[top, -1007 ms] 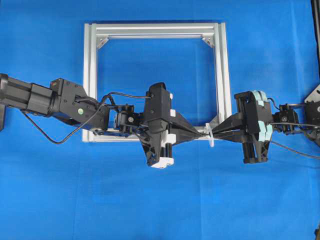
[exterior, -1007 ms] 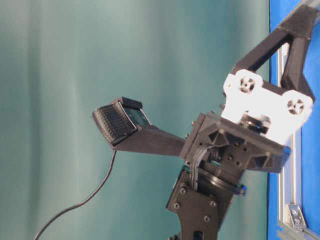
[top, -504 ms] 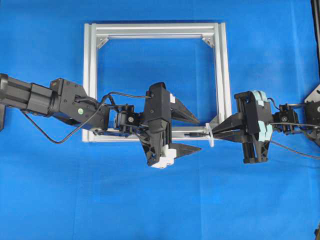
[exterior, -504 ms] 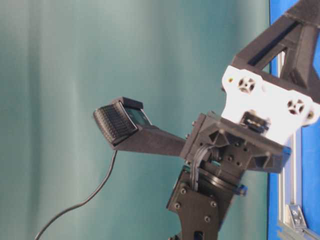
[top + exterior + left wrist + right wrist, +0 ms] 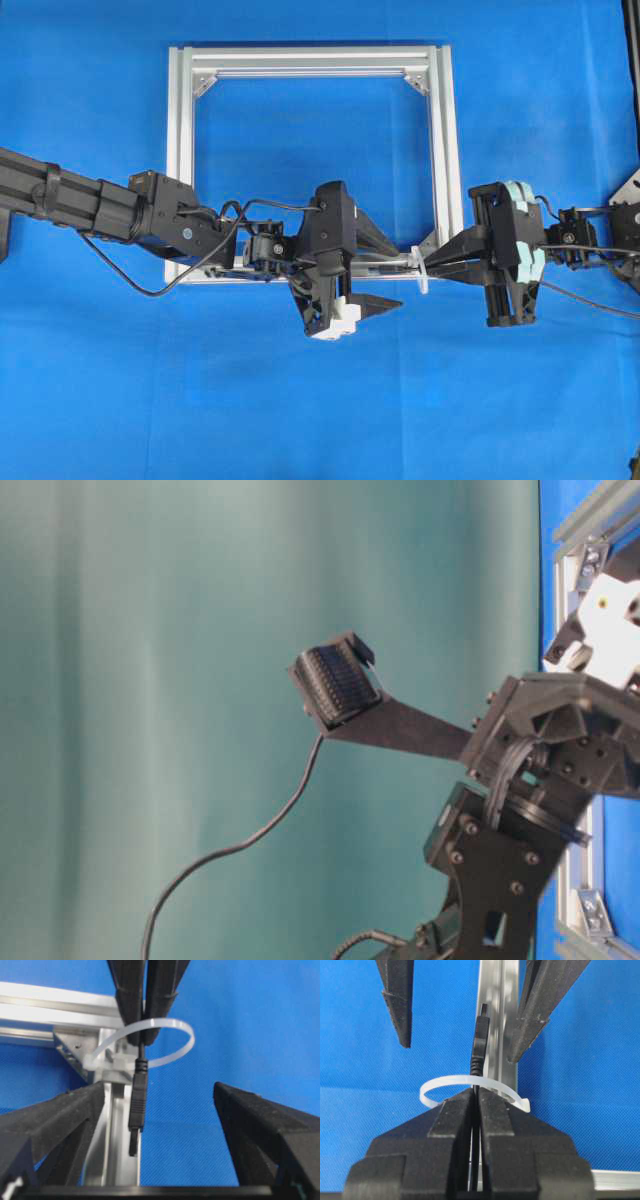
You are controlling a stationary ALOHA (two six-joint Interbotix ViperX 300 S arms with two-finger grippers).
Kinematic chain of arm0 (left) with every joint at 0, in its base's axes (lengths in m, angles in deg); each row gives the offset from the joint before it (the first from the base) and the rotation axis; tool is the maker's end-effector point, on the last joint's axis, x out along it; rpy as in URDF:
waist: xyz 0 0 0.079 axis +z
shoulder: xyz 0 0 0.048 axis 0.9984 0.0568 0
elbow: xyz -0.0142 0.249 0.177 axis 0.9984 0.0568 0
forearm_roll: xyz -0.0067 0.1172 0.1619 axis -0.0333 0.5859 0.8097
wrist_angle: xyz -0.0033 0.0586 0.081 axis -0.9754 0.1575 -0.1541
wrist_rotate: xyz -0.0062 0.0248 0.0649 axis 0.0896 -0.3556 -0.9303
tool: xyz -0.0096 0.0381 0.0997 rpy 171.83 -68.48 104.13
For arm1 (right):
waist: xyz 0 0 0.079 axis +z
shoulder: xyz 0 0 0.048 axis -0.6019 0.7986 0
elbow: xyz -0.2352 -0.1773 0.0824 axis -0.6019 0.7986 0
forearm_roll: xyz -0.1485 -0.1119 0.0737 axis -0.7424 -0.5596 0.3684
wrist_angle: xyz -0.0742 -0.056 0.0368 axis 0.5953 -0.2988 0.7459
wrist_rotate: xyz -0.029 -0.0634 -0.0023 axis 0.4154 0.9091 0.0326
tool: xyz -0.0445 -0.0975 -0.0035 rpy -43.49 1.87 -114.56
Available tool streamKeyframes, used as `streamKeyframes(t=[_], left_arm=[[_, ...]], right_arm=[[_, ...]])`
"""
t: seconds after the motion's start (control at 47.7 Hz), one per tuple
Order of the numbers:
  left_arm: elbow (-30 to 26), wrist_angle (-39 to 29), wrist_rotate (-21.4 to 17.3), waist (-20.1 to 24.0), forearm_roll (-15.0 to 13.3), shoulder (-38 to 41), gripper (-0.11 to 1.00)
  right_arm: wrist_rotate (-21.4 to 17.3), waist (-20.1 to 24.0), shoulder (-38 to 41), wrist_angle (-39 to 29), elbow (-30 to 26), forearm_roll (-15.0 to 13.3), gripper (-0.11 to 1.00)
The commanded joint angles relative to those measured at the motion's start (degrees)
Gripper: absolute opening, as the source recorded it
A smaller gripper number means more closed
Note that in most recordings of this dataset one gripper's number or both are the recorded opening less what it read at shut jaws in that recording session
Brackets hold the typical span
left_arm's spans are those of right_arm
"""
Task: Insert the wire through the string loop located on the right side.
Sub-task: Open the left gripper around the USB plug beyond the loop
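Note:
The wire's black plug [image 5: 137, 1105] sticks out through the white translucent string loop [image 5: 172, 1030], which is fixed at the frame's near right corner. My right gripper [image 5: 476, 1094] is shut on the wire just behind the loop [image 5: 445, 1083], with the plug [image 5: 480, 1035] pointing away from it. My left gripper [image 5: 159, 1091] is open, one finger on each side of the plug, touching nothing. In the overhead view the left gripper [image 5: 398, 272] faces the right gripper [image 5: 430, 268] across the loop [image 5: 421, 272].
A square aluminium frame [image 5: 310, 60] lies on the blue table cover, its front rail [image 5: 120, 1125] beneath the plug. The wire's slack [image 5: 590, 298] trails off to the right. The left arm's cable [image 5: 130, 275] hangs beside the frame's left rail.
My left gripper has gone from shut at the plug to wide open, letting go of it. Its wrist has shifted slightly right. The right gripper has stayed put on the wire.

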Motion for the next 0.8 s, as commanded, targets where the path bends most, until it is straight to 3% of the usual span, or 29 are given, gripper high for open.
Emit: streamKeyframes(t=[0.0,0.776], left_arm=[[-0.88,0.35,0.00,-0.09,0.09,-1.14,0.84],[-0.18,-0.88,0.00,-0.26,0.09,-1.32,0.84]], right_arm=[[0.00,-0.09,-0.35,0.26,-0.88,0.00,-0.04],[0.00,-0.09,-0.35,0.53,-0.97,0.00,-0.04]])
